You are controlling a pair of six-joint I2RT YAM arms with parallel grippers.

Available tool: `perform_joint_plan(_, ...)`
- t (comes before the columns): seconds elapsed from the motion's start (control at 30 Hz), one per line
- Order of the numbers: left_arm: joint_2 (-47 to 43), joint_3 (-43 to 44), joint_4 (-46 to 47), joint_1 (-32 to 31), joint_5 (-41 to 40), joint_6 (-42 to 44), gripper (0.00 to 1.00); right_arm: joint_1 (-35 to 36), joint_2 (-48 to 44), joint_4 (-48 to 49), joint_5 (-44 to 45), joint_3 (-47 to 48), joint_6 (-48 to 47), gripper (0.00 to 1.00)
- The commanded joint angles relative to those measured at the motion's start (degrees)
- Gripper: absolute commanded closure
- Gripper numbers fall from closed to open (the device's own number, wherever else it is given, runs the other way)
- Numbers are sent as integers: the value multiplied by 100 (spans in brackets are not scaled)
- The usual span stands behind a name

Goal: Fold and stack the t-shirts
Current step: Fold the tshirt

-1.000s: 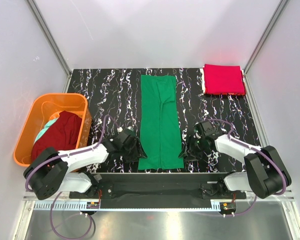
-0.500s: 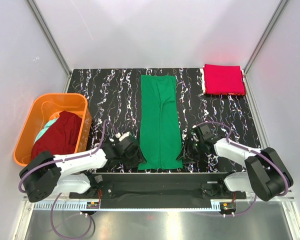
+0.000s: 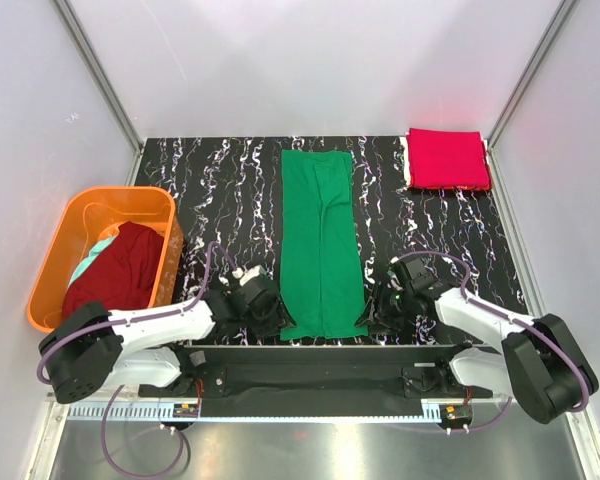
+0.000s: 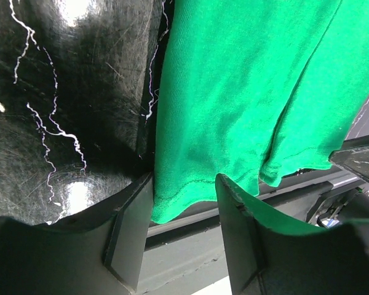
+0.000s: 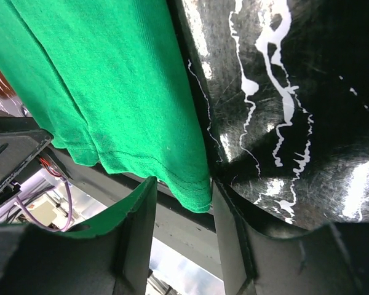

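Note:
A kelly green t-shirt, folded into a long strip, lies down the middle of the black marbled table. My left gripper is at its near left corner. In the left wrist view that gripper is open, and the green hem corner lies between its fingers. My right gripper is at the near right corner. It is open too, with the hem corner between its fingers. A folded crimson t-shirt lies at the far right. A maroon t-shirt and a pale teal garment lie in the basket.
The orange plastic basket stands on the table's left side. Both green corners lie at the table's near edge, by the metal rail that carries the arm bases. White walls close in the back and both sides.
Both grippers have slid a little toward the near edge, along the green t-shirt's sides to its near corners. The t-shirts have not moved.

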Motion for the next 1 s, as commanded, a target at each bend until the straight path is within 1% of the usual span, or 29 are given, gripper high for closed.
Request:
perform_joint_plan(0.0, 179, -514, -1000, -85, -235, 44, 47, 59, 11, -255, 521, -160, 9, 52)
perform_joint_plan(0.1, 73, -672, -930, -94, -182, -18, 48, 68, -130, -308, 574, -187, 80, 57)
perform_joint_plan(0.13, 38, -716, -921, -103, -182, -35, 51, 68, -182, -325, 591, -204, 97, 60)
perform_joint_plan(0.17, -6, -743, -904, -103, -164, -53, 56, 59, -287, -360, 592, -213, 106, 68)
perform_joint_plan(0.2, -76, -778, -869, -111, -155, -44, 69, 59, -341, -361, 583, -213, 124, 72)
perform_joint_plan(0.23, -111, -796, -825, -112, -129, -27, 74, 59, -385, -369, 557, -222, 141, 76)
perform_joint_plan(0.27, -146, -796, -781, -112, -51, 8, 78, 59, -481, -317, 469, -231, 159, 86)
perform_joint_plan(0.3, -190, -787, -676, -138, -6, 34, 89, 59, -525, -291, 416, -231, 168, 93)
perform_joint_plan(0.33, -217, -761, -640, -155, 20, 52, 93, 59, -621, -264, 311, -231, 176, 100)
perform_joint_plan(0.37, -234, -717, -614, -182, 38, 52, 99, 68, -675, -238, 249, -231, 194, 100)
perform_joint_plan(0.43, -410, -550, -561, -287, 38, 44, 100, 59, -832, -133, 39, -231, 255, 100)
perform_joint_plan(0.53, -839, -314, -631, -384, -67, -53, 100, 59, -1174, -141, 29, -135, 440, 100)
perform_joint_plan(0.6, -1016, -138, -788, -375, -199, -80, 100, 59, -1307, -185, 125, -29, 493, 100)
perform_joint_plan(0.67, -1131, 179, -903, -323, -348, -10, 100, 33, -1291, -386, 397, 287, 406, 100)
perform_joint_plan(0.73, -1070, 547, -1061, -147, -454, 139, 100, -2, -915, -518, 547, 715, 142, 100)
perform_joint_plan(0.77, -1000, 662, -1079, -60, -506, 349, 100, -37, -738, -528, 539, 884, 28, 100)
perform_joint_plan(0.8, -921, 785, -1097, 159, -498, 473, 100, -124, -554, -536, 530, 1199, -173, 100)
perform_joint_plan(0.83, -798, 926, -1097, 309, -455, 622, 100, -177, -187, -441, 487, 1341, -245, 100)
perform_joint_plan(0.87, -536, 1153, -1001, 658, -271, 893, 100, -230, 0, -362, 434, 1482, -385, 100)
perform_joint_plan(0.9, -412, 1277, -948, 836, -174, 1035, 100, -405, 202, -300, 372, 1788, -456, 100)
perform_joint_plan(0.93, -254, 1400, -887, 1012, -95, 1306, 100, -493, 630, -264, 250, 1965, -526, 100)
perform_joint_plan(0.97, 52, 1689, -808, 1187, 28, 1448, 100, -590, 843, -282, 188, 2158, -614, 100)
